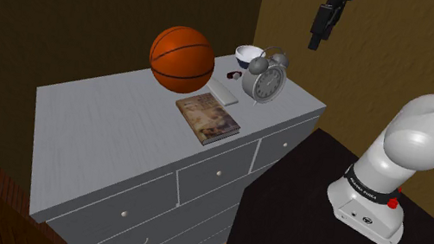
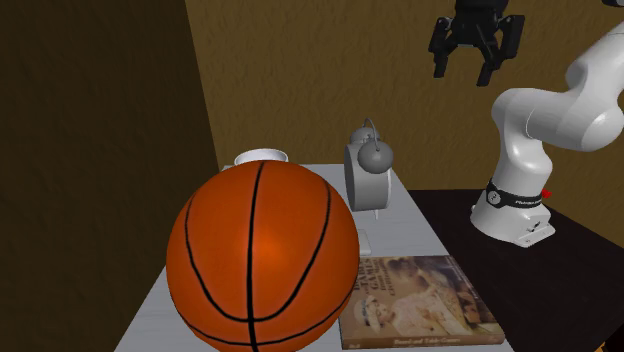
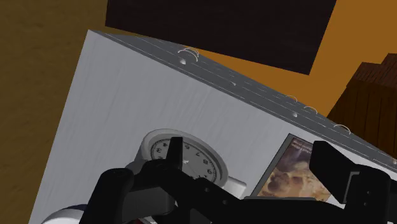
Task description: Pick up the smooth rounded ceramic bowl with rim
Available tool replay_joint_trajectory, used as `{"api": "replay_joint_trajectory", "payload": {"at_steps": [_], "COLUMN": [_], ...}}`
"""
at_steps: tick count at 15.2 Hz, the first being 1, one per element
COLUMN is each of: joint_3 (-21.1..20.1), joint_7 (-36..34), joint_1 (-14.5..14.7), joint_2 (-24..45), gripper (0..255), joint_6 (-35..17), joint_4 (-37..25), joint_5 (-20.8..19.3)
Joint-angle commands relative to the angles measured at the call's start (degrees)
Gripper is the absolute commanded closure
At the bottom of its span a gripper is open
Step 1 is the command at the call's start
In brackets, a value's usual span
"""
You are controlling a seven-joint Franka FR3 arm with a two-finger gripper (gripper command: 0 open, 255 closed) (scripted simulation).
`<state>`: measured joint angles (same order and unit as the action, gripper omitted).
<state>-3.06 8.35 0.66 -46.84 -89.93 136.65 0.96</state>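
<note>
A white bowl (image 1: 248, 56) with a dark blue outside stands at the far back of the grey dresser top (image 1: 111, 119), just behind the alarm clock (image 1: 263, 80). In the second exterior view only the bowl's white rim (image 2: 262, 157) peeks over the basketball (image 2: 262, 255). My gripper (image 1: 315, 41) hangs high in the air, above and to the shoulder view's right of the bowl. The gripper (image 2: 462, 72) is open and holds nothing. In the wrist view the gripper (image 3: 248, 147) looks down on the clock (image 3: 184, 162), and a sliver of the bowl (image 3: 60, 215) shows beside the left finger.
An orange basketball (image 1: 181, 58) sits next to the bowl on the shoulder view's left. A book (image 1: 207, 116) lies flat in front of the clock, with a small white flat object (image 1: 222, 92) between them. My base (image 1: 367, 203) stands on a dark stand beside the dresser.
</note>
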Motion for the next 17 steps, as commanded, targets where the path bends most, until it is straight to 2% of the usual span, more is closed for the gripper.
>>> {"api": "replay_joint_trajectory", "payload": {"at_steps": [1, 9, 17], "joint_3": [0.0, 2.9, 5.3], "joint_7": [0.0, 3.8, 7.1], "joint_1": [0.0, -1.7, -3.1], "joint_2": [0.0, 15.0, 31.7], "gripper": [0, 0, 0], "joint_6": [0.0, -12.3, -21.4], "joint_4": [0.0, -2.9, -10.7], "joint_5": [0.0, -2.8, -4.2]}}
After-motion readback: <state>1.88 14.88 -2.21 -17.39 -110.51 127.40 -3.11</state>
